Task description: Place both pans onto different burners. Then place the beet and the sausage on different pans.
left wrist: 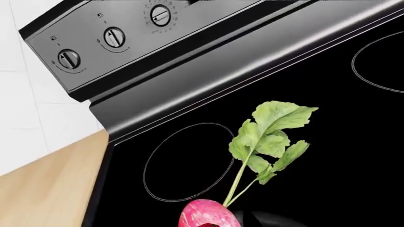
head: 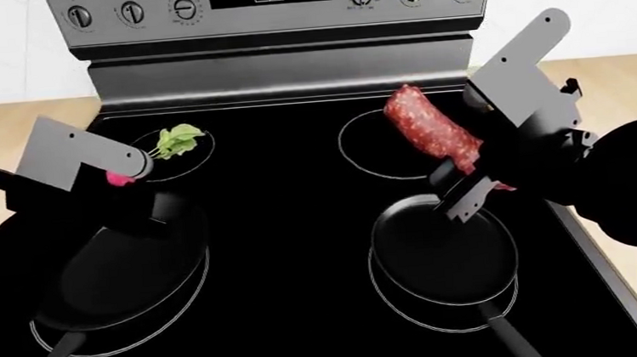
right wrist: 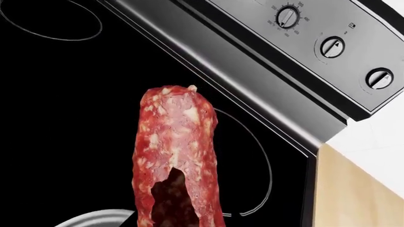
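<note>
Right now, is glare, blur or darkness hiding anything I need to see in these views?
Head view: sharp, but the black pans nearly merge with the glossy cooktop; only rims and burner outlines separate them. Left wrist view: crisp beet, bright streak on the steel trim, gripper fingers lost against black. Right wrist view: the sausage is clear, with a dark patch at its near end.

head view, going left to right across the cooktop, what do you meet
larger pan → left end effector holding the beet → beet leaves → sausage → right end effector, with the smaller pan below it
</note>
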Robot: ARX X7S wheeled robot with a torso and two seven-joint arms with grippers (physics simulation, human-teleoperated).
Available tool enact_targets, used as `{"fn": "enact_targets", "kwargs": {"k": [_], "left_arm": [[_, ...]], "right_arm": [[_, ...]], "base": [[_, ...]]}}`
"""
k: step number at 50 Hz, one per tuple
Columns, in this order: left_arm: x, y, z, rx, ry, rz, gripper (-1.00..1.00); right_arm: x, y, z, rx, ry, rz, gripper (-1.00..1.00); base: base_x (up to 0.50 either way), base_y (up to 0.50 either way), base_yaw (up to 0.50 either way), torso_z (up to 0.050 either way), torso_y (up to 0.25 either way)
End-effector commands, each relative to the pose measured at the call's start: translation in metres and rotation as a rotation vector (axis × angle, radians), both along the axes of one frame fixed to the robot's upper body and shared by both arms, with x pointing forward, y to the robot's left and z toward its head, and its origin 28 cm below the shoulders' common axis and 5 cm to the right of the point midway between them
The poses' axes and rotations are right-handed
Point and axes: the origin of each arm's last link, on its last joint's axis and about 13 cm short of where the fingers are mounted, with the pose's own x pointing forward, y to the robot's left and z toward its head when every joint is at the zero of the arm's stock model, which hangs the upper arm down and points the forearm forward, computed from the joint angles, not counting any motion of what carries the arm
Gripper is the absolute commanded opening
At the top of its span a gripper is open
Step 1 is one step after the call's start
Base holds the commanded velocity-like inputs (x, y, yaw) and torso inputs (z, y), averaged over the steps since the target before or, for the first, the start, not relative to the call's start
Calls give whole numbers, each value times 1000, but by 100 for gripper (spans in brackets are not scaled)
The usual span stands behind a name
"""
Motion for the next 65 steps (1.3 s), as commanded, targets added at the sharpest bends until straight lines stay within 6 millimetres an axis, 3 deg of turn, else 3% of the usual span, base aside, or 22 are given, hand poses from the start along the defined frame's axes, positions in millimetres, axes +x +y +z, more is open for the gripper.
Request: {"fn": "enact_targets", "kwargs": {"k": [1, 21, 46, 65], "left_arm": [[-6, 8, -5, -5, 16, 44, -100], [-11, 19, -29, -5, 79, 67, -100], [-27, 30, -37, 9, 117, 104, -100], [-27, 29, -49, 33, 157, 96, -100]], "right_arm": [[0, 0, 2, -3, -12, 0, -100], [-2, -1, 0, 0, -12, -5, -100], [0, 1, 1, 1, -11, 5, -100], [-1, 0, -2, 2, -5, 2, -100]], "base": [[0, 0, 0, 0, 0], [0, 0, 0, 0, 0], [0, 0, 0, 0, 0], [0, 0, 0, 0, 1]]}}
